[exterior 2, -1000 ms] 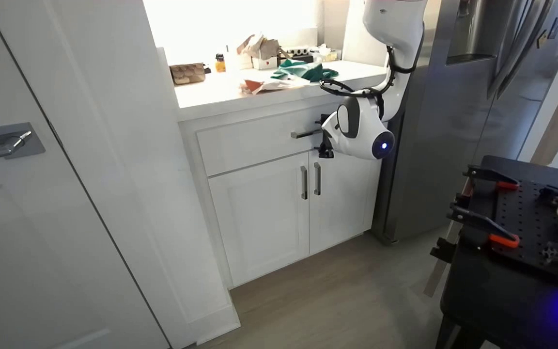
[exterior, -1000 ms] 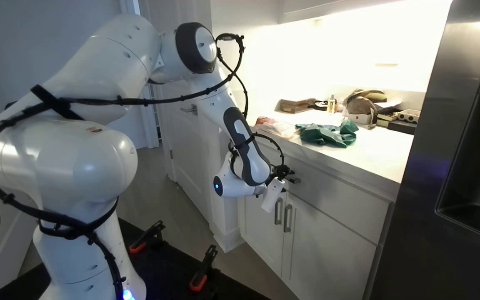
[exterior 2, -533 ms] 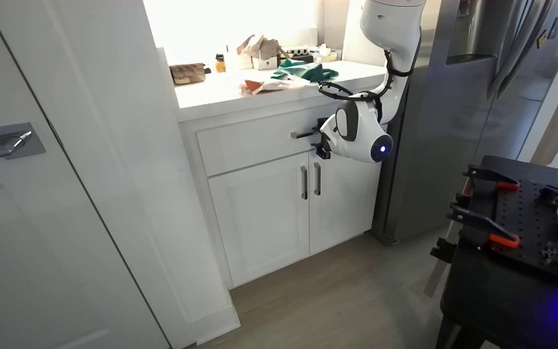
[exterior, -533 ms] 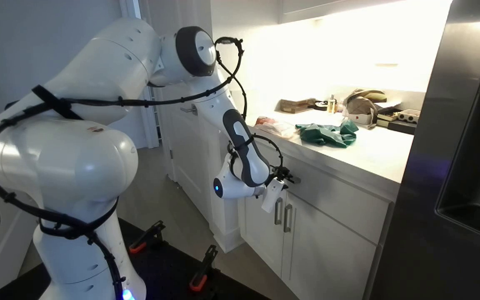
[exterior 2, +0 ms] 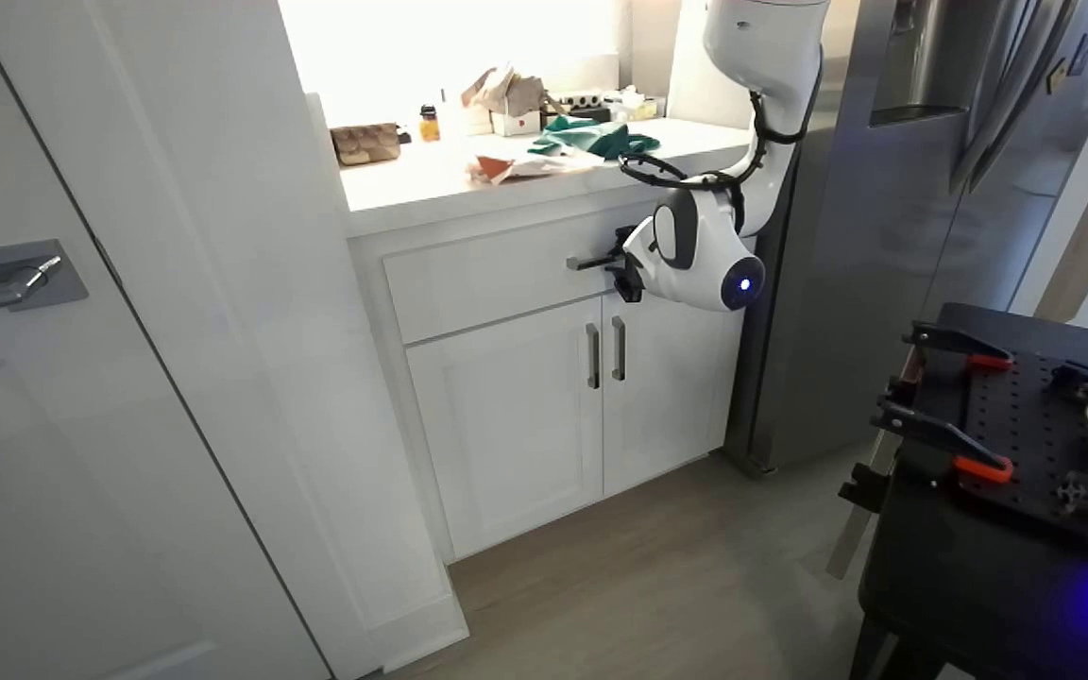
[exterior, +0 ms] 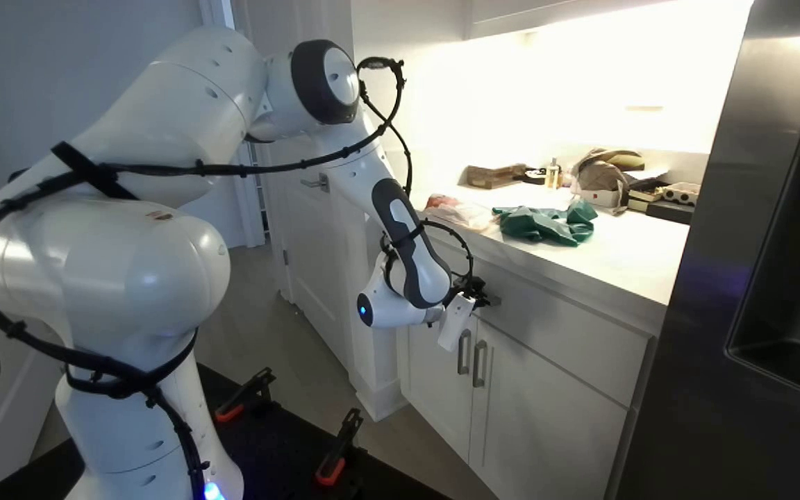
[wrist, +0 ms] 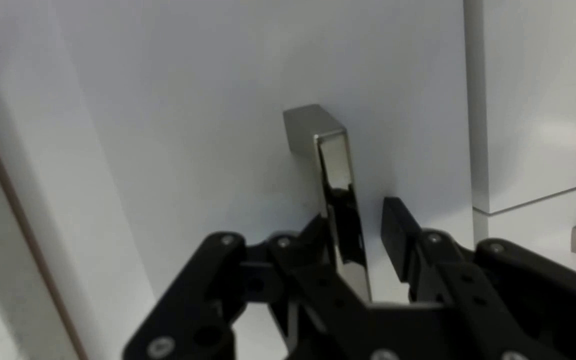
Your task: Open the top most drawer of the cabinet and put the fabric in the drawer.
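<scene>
The black gripper (wrist: 358,220) stood at the wide white top drawer (exterior 2: 478,279) of the white two-door cabinet (exterior 2: 511,425), its black fingers (wrist: 399,240) apart with the shiny, square-edged metal bar handle (wrist: 340,200) between them. In the wrist view a gap showed between the handle and one finger (whether the other touched the metal, I could not tell). The drawer was closed. In both exterior views the crumpled dark green fabric (exterior: 546,223) lay on the white counter (exterior: 629,257) above it, just beside a crumpled white and reddish wrapper (exterior: 466,214).
</scene>
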